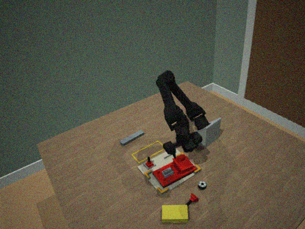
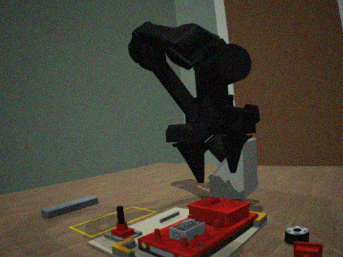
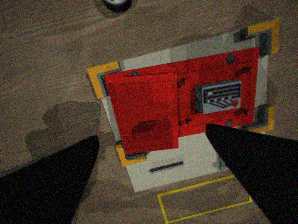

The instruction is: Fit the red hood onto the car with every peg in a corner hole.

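The red chassis (image 1: pixel 169 180) (image 2: pixel 207 243) (image 3: pixel 205 75) sits in the jig (image 1: pixel 159 161) (image 3: pixel 195 162) with the grey engine block (image 1: pixel 167 172) (image 2: pixel 187 229) (image 3: pixel 222 97) on its deck. Short red pegs stand around the engine; at least two pegs show clearly. A flat-topped red box (image 1: pixel 187 166) (image 2: pixel 211 214) (image 3: pixel 150 100) rises from the deck's other end; I cannot tell whether it is the hood or part of the car. No other hood-like shell shows. My gripper (image 1: pixel 182 153) (image 2: pixel 217 177) (image 3: pixel 153 134) is open and empty, above that box end, not touching it.
A small red base with a black post (image 1: pixel 149 163) (image 2: pixel 121 218) stands on the jig beside the chassis. A grey bar (image 1: pixel 132 137) (image 2: pixel 70 207) lies behind a yellow outline. A wheel (image 1: pixel 202 184) (image 2: pixel 296 234), a red-headed black piece (image 1: pixel 193 198) and a yellow block (image 1: pixel 174 213) lie in front.
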